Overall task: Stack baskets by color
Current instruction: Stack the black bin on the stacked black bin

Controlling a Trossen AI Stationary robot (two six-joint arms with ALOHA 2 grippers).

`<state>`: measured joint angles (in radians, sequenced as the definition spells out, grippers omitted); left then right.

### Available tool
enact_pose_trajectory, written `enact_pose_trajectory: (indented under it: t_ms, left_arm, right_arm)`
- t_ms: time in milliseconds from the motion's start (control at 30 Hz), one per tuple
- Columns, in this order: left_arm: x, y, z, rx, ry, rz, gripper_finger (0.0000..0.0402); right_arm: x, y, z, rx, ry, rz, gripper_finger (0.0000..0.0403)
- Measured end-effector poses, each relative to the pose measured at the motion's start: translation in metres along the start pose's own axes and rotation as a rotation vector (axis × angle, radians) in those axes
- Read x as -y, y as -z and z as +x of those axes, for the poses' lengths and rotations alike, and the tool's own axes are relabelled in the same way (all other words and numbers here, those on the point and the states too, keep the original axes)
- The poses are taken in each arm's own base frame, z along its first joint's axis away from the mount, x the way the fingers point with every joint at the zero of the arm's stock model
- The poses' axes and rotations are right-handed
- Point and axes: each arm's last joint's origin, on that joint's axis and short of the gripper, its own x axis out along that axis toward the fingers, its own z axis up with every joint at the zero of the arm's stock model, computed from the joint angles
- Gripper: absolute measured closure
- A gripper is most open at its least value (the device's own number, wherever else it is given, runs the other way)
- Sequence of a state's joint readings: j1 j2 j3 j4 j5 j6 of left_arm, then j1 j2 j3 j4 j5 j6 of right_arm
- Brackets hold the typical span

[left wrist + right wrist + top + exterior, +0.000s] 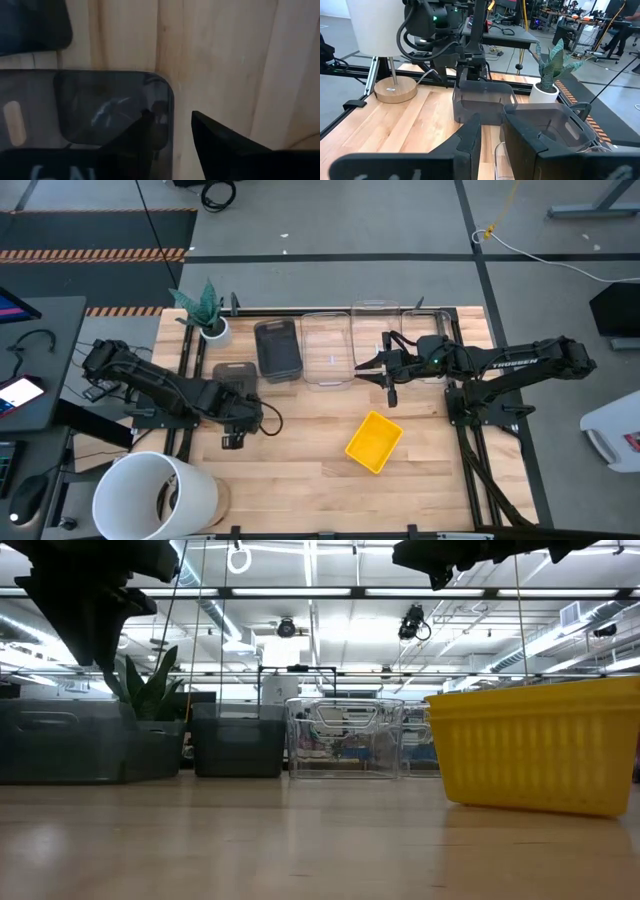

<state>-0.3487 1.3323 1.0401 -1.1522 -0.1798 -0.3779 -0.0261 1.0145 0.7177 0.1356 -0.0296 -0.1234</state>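
Grasping is underway: left tool (pixel 172 132), fingers spread astride the translucent dark grey plastic basket (pixel 100 107) wall; closing needed, then lifting

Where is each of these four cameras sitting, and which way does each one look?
High: above the table, looking straight down; left arm and right arm show.
Low: at tabletop height, looking level past the yellow basket; arms overhead.
Left wrist: looks down past left tool at a grey basket.
Right wrist: looks across past right tool at that same grey basket.
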Motion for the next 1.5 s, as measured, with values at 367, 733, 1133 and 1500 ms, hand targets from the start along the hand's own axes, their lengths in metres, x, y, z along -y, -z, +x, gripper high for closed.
enact_pose_trajectory:
  t_ms: [367, 733, 1133, 1500]
  left_arm:
    - [0.008, 0.003, -0.002, 0.053, -0.097, 0.023, 0.0243]
    - [0.001, 0.038, 0.029, 0.095, -0.014, -0.055, 0.0265]
    - [-0.003, 0.059, 0.058, 0.048, -0.033, -0.097, 0.0269]
    - [-0.002, 0.061, 0.062, 0.035, -0.014, -0.115, 0.0349]
  right_arm:
    - [0.0, 0.0, 0.0, 0.004, -0.017, -0.001, 0.0314]
    - [0.0, -0.001, 0.0, 0.011, -0.017, -0.003, 0.0314]
    - [0.0, -0.002, 0.0, 0.023, -0.015, 0.007, 0.0314]
    - [0.0, -0.002, 0.0, 0.022, -0.015, 0.007, 0.0314]
